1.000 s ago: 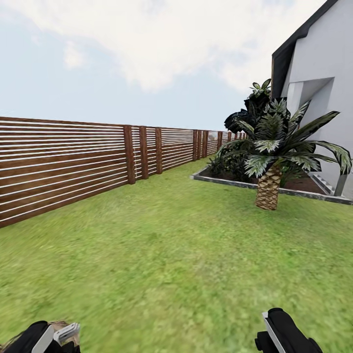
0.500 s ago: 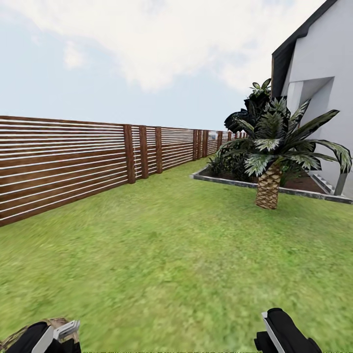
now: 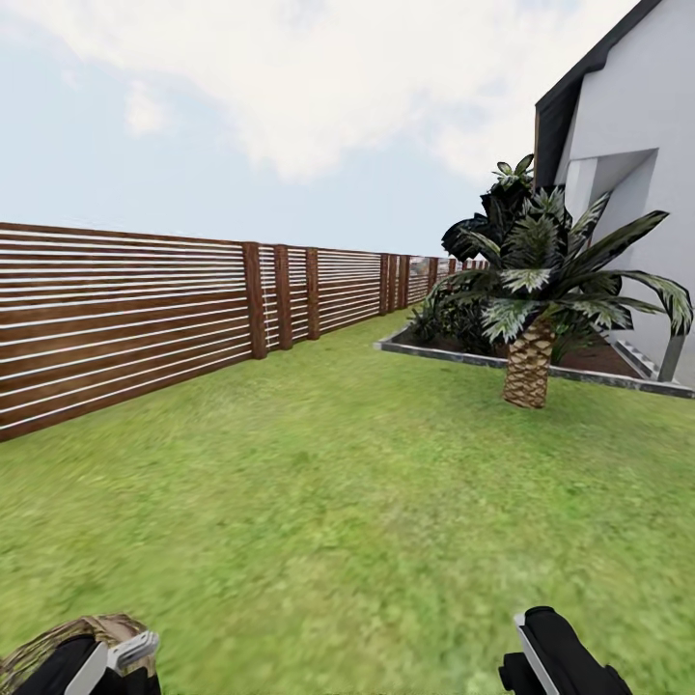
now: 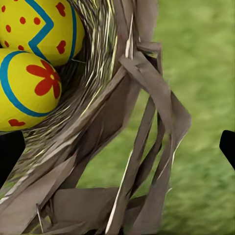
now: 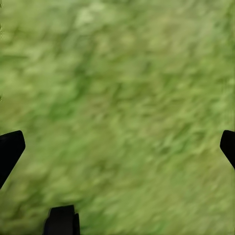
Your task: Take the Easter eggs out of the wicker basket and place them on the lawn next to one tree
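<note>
left gripper (image 4: 117,147): spread wide astride brown woven wicker basket (image 4: 132,147) rim, grip uncertain | yellow painted eggs (image 4: 29,88) inside | right gripper (image 5: 117,147): wide open, empty, above mottled green lawn (image 5: 122,98)

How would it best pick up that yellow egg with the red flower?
Probably from above, through the wicker basket's open mouth, pinching the flower egg across its rounded middle. The woven wall closes off one side and a second egg presses against it.
</note>
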Available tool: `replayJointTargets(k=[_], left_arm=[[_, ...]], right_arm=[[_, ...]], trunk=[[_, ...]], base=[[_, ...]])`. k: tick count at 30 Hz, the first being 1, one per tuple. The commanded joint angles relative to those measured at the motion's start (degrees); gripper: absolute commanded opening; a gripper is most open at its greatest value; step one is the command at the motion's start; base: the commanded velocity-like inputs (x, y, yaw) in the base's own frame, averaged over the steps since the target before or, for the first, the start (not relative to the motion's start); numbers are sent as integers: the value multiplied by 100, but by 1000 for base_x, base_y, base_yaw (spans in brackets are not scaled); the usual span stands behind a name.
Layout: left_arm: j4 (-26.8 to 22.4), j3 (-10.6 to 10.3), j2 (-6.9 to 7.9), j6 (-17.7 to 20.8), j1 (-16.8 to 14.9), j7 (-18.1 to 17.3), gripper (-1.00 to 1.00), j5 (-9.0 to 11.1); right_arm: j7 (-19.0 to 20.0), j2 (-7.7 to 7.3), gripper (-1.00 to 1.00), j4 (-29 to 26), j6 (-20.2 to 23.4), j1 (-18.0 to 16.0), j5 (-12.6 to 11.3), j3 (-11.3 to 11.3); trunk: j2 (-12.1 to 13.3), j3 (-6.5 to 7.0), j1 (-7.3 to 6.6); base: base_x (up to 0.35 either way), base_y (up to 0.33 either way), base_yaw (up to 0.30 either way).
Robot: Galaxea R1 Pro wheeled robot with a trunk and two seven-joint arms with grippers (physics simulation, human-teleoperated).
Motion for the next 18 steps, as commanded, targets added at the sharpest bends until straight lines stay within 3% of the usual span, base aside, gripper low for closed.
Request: replayJointTargets(k=[1,11,14,18], left_arm=[[-7,28,-7,31,-2,-2,100,7],[-7,23,-35,23,-2,-2,100,-6],[-7,26,-67,15,-2,2,100,2],[-26,37,-63,-10,-2,-12,100,21]], right_arm=[[8,6,100,-6,27,-3,32,6],[8,13,100,-6,27,-3,32,6],[8,16,100,-6,27,-3,32,8],[8,11,100,-6,27,-3,32,174]], trunk=[[-45,-25,22],[-446,-205,241],[-446,-205,241],[-446,-205,241]], base=[[0,0,0],[0,0,0],[0,0,0],[0,0,0]])
